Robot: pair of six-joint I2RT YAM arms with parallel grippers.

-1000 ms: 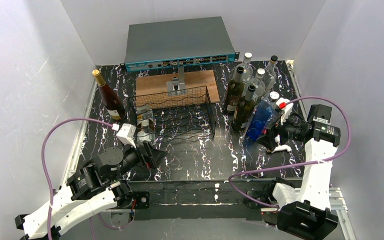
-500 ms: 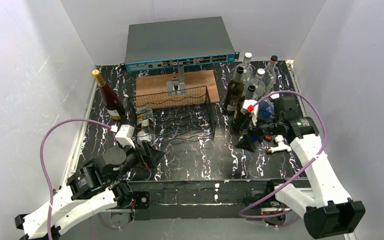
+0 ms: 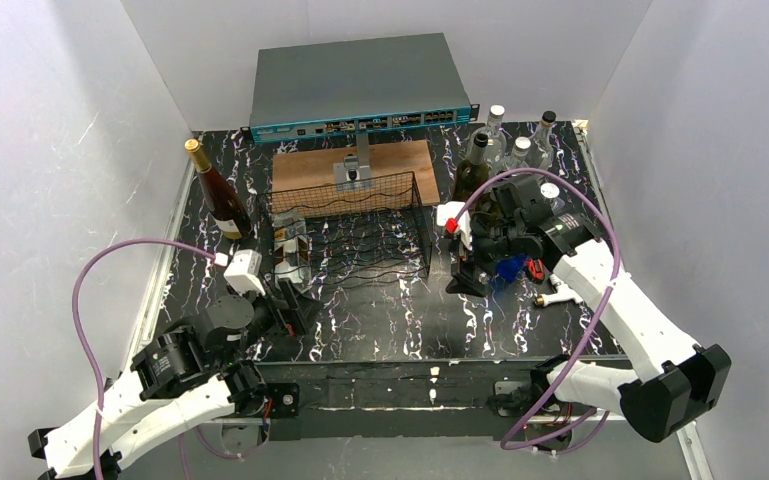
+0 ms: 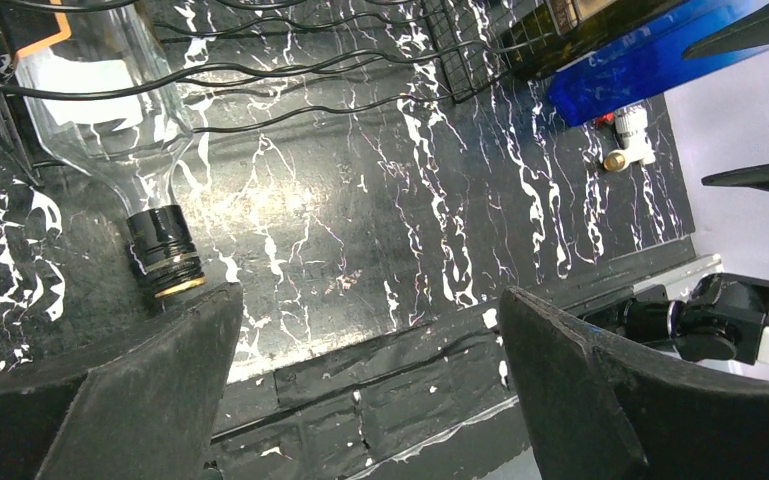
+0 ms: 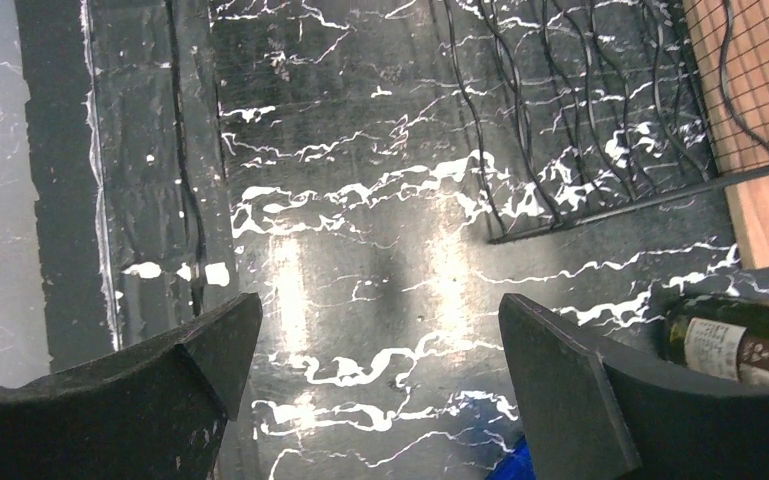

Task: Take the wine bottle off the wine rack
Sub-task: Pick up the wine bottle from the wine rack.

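Note:
The wine rack (image 3: 370, 235) is a low black wire-mesh rack at the table's middle. A clear glass bottle (image 3: 290, 250) with a black cap lies in its leftmost cradle, neck pointing to the near edge. In the left wrist view the bottle (image 4: 100, 100) and its cap (image 4: 165, 255) lie just beyond my left finger, under the rack's wires (image 4: 310, 60). My left gripper (image 3: 298, 302) is open and empty just in front of the cap, and shows open in its wrist view (image 4: 370, 310). My right gripper (image 3: 468, 278) is open and empty right of the rack, above bare table (image 5: 380, 320).
A brown bottle (image 3: 218, 195) stands at the left. Several bottles (image 3: 490, 150) stand at the back right, with a blue bottle (image 3: 508, 268) partly hidden under my right arm. A wooden board (image 3: 350, 165) and a grey network switch (image 3: 360, 85) lie behind the rack. A small white stopper (image 3: 552, 293) lies at the right.
My right arm has swung left, over the blue bottle, to beside the rack's right front. My left gripper has shifted slightly by the bottle's neck.

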